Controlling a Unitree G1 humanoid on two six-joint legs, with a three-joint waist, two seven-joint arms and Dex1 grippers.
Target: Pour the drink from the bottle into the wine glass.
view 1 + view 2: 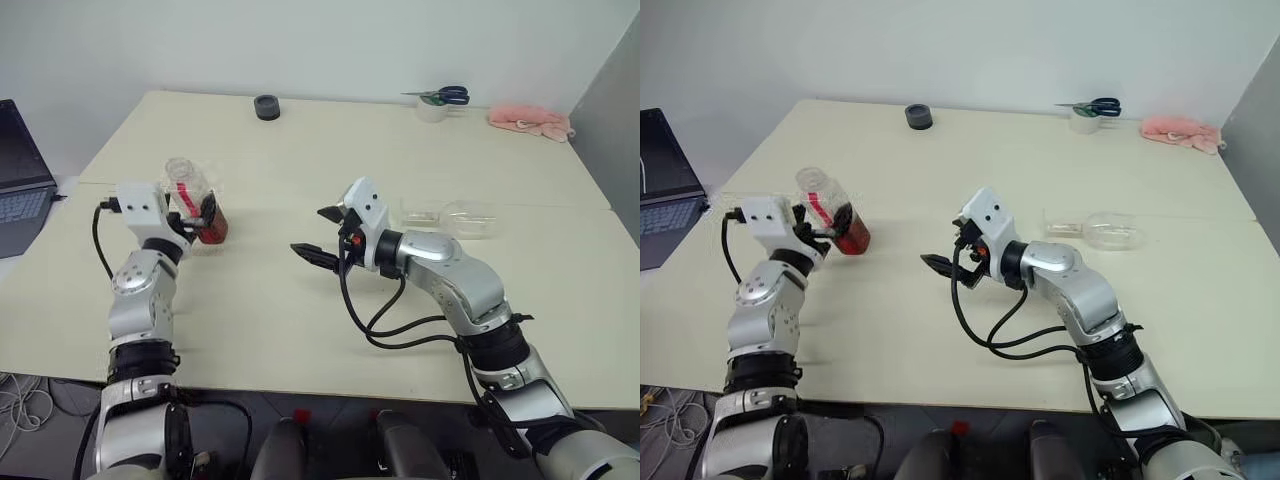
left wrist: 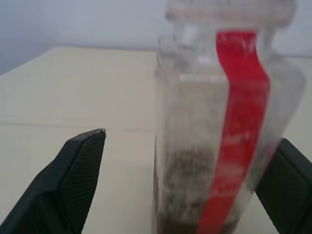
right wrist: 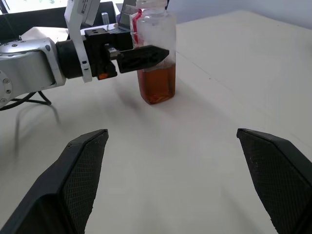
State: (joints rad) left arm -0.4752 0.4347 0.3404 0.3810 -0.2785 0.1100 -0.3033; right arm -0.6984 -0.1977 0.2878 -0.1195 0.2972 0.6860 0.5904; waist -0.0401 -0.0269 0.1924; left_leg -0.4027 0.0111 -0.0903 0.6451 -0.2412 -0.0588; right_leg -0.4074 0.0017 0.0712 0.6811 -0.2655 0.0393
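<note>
- The left end effector (image 1: 200,222) has its two black ribbed fingers spread around the bottle (image 1: 193,200); in the left wrist view one finger (image 2: 73,180) stands clear of the bottle's wall, while contact on the other side cannot be told.
- The bottle stands upright on the bench (image 1: 300,170) at the robot's left: clear, squarish plastic with a red vertical stripe, uncapped.
- The drink (image 3: 157,84), a translucent amber-brown, fills its lower part.
- The right end effector (image 1: 322,236) hangs wide open and empty above mid-bench, pointing toward the bottle.
- The wine glass (image 1: 462,219), clear and stemmed with a rounded bowl, lies on its side to the right, well apart from the bottle.
- The bench top is smooth, matte and pale beige.
</note>
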